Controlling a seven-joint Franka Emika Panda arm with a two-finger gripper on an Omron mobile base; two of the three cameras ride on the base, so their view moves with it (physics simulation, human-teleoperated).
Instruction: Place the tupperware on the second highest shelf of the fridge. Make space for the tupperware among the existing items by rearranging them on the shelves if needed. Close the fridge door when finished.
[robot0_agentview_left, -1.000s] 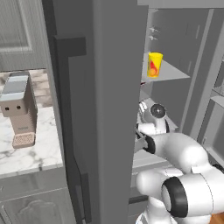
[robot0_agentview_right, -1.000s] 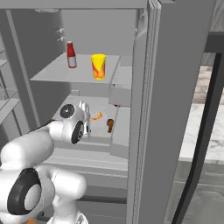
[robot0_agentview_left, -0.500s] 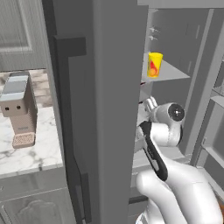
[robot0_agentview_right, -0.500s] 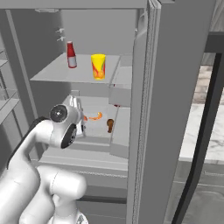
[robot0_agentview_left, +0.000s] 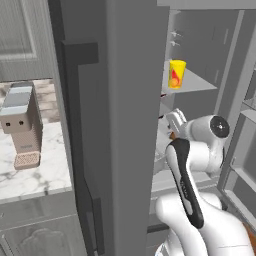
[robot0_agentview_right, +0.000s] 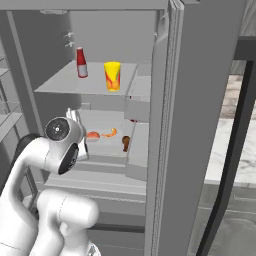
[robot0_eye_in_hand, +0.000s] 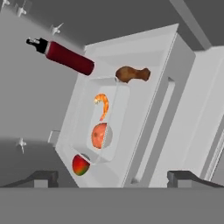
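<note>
We see the shallow pale grey-white rectangular tupperware (robot0_eye_in_hand: 98, 124) lying flat on a pale grey shelf panel (robot0_eye_in_hand: 144, 100) inside the tall grey fridge (robot0_agentview_right: 165, 150), an orange shrimp piece and a round red-orange piece visible through it. The two-finger gripper (robot0_eye_in_hand: 113, 177) hangs in front of it with its dark fingertips (robot0_eye_in_hand: 43, 177) spread wide and nothing between them. Our read: the placing step looks done, or nearly so, and the hand is free of the container.

Which shelf is it? From the right base view this shelf sits one level below the shelf (robot0_agentview_right: 65, 82) carrying the small yellow tapered cup (robot0_agentview_right: 112, 75) and the red bottle (robot0_agentview_right: 80, 63), so it looks like the second highest, though the very top of the fridge is cut off.

On the tupperware's shelf a brown drumstick (robot0_eye_in_hand: 132, 74) lies just beyond it, a dark red bottle (robot0_eye_in_hand: 65, 57) lies on its side near the back wall, and a red-green fruit (robot0_eye_in_hand: 80, 165) rests against the container's near corner.

Next, we judge, the arm needs to back out cleanly, then reach the plain grey fridge door (robot0_agentview_left: 120, 125) that stands open, with its dark bar handle (robot0_agentview_left: 77, 125), and swing it shut. A marble counter (robot0_agentview_left: 30, 170) flanks the fridge.
</note>
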